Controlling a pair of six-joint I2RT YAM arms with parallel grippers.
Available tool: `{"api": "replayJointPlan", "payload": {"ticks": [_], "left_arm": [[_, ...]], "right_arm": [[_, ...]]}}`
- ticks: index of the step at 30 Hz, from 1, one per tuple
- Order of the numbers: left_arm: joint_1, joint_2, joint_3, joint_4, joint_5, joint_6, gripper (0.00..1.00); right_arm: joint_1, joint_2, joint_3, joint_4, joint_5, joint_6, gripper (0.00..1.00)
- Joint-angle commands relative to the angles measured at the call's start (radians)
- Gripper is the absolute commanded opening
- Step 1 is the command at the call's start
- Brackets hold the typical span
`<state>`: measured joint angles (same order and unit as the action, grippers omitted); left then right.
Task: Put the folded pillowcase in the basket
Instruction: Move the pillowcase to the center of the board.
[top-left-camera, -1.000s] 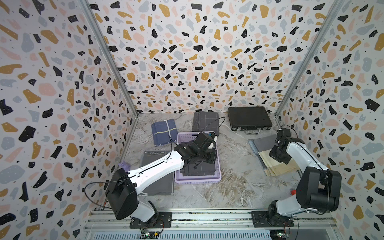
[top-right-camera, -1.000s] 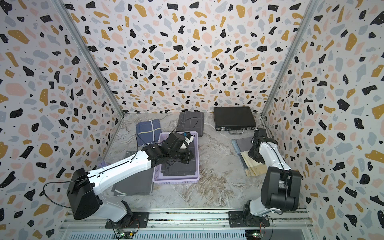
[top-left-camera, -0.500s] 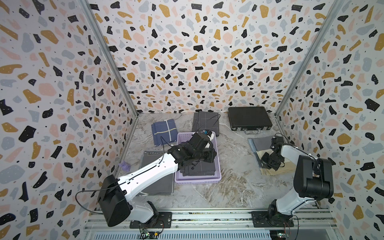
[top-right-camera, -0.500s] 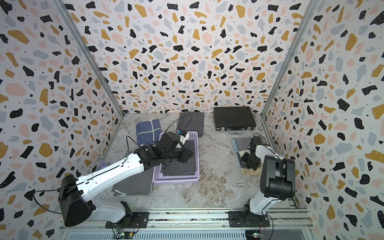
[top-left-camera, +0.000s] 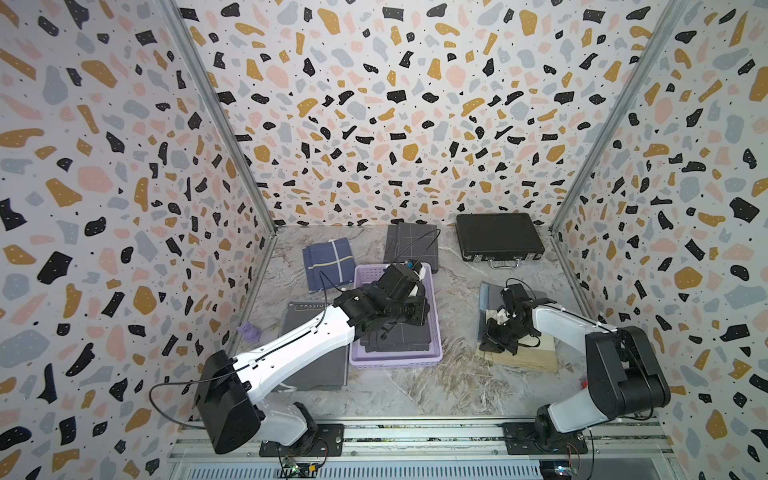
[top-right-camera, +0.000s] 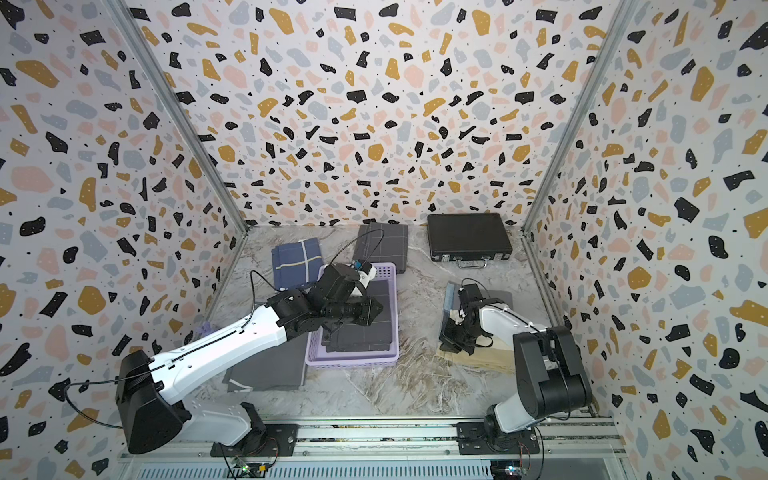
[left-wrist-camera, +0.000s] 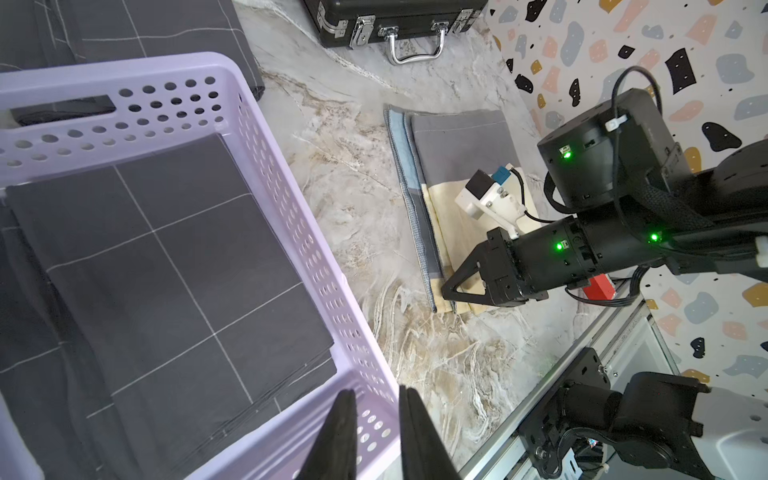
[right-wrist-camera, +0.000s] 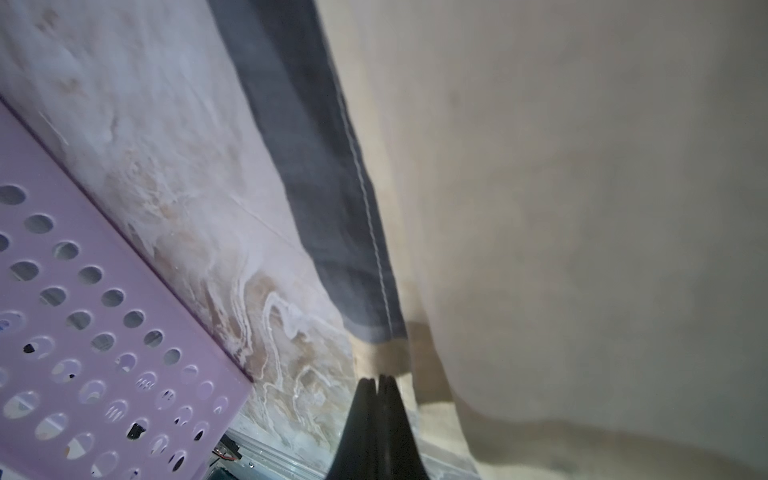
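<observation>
Inside perforated lilac plastic basket (left-wrist-camera: 266, 137): flat folded grey grid-lined pillowcase (left-wrist-camera: 166, 266).

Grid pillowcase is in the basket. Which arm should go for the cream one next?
Right. The right gripper sits at the cream pillowcase's edge, jaws shut on it, already dragging the cloth. The left gripper hangs open over the basket, well away from that cloth.

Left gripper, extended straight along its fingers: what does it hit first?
Probably the perforated side wall of the basket: the left gripper, open, frames it in the left wrist view. Depth is unclear; it might clear the rim.
</observation>
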<state>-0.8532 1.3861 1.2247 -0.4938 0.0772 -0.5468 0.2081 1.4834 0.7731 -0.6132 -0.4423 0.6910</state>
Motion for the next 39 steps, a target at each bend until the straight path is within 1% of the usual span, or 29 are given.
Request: {"api": "replayJointPlan", "payload": {"ticks": [1, 4, 7, 9, 11, 13, 16, 19, 23, 28, 31, 32, 33, 35, 36, 38, 39], "left_arm": [[-0.004, 0.012, 0.053, -0.005, 0.005, 0.030, 0.26], [-0.003, 0.057, 0.099, -0.007, 0.033, 0.036, 0.29], [-0.005, 0.125, 0.167, -0.017, 0.070, 0.045, 0.33], [-0.006, 0.170, 0.211, -0.023, 0.083, 0.048, 0.36], [-0.006, 0.227, 0.258, -0.033, 0.099, 0.052, 0.38], [-0.009, 0.279, 0.304, -0.045, 0.110, 0.056, 0.40], [-0.010, 0.354, 0.363, -0.055, 0.121, 0.056, 0.44], [-0.013, 0.437, 0.423, -0.071, 0.132, 0.057, 0.47], [-0.015, 0.528, 0.501, -0.090, 0.143, 0.053, 0.50], [-0.030, 0.608, 0.568, -0.102, 0.143, 0.054, 0.52], [-0.044, 0.663, 0.610, -0.120, 0.137, 0.057, 0.54], [-0.048, 0.683, 0.626, -0.125, 0.130, 0.057, 0.58], [-0.054, 0.706, 0.645, -0.134, 0.120, 0.057, 0.64], [-0.060, 0.737, 0.666, -0.134, 0.096, 0.057, 0.66], [-0.065, 0.747, 0.669, -0.133, 0.071, 0.057, 0.67], [-0.067, 0.771, 0.683, -0.133, 0.031, 0.056, 0.68], [-0.068, 0.788, 0.692, -0.133, 0.018, 0.055, 0.69]], "right_arm": [[-0.019, -0.112, 0.045, -0.120, 0.108, -0.027, 0.00], [-0.060, -0.147, 0.089, -0.172, 0.251, -0.044, 0.00], [-0.105, -0.089, 0.144, -0.189, 0.363, -0.077, 0.00], [-0.129, -0.004, 0.185, -0.191, 0.366, -0.092, 0.00], [-0.133, 0.081, 0.214, -0.182, 0.343, -0.100, 0.00], [-0.132, 0.135, 0.213, -0.153, 0.335, -0.106, 0.00], [-0.094, 0.190, 0.195, -0.122, 0.335, -0.130, 0.00], [-0.042, 0.197, 0.159, -0.103, 0.325, -0.127, 0.00], [0.052, 0.162, 0.095, -0.089, 0.300, -0.116, 0.00], [0.069, 0.077, -0.007, -0.086, 0.293, -0.115, 0.00], [0.070, 0.007, -0.053, -0.055, 0.196, -0.091, 0.00], [0.070, -0.011, -0.062, -0.047, 0.159, -0.082, 0.00], [0.069, -0.027, -0.059, -0.049, 0.115, -0.083, 0.00], [0.070, -0.068, -0.044, -0.085, 0.063, -0.083, 0.00], [0.069, -0.107, -0.046, -0.098, 0.046, -0.074, 0.02], [0.070, -0.193, -0.051, -0.139, 0.031, -0.057, 0.15], [0.069, -0.247, -0.047, -0.178, 0.056, -0.054, 0.25]]}}
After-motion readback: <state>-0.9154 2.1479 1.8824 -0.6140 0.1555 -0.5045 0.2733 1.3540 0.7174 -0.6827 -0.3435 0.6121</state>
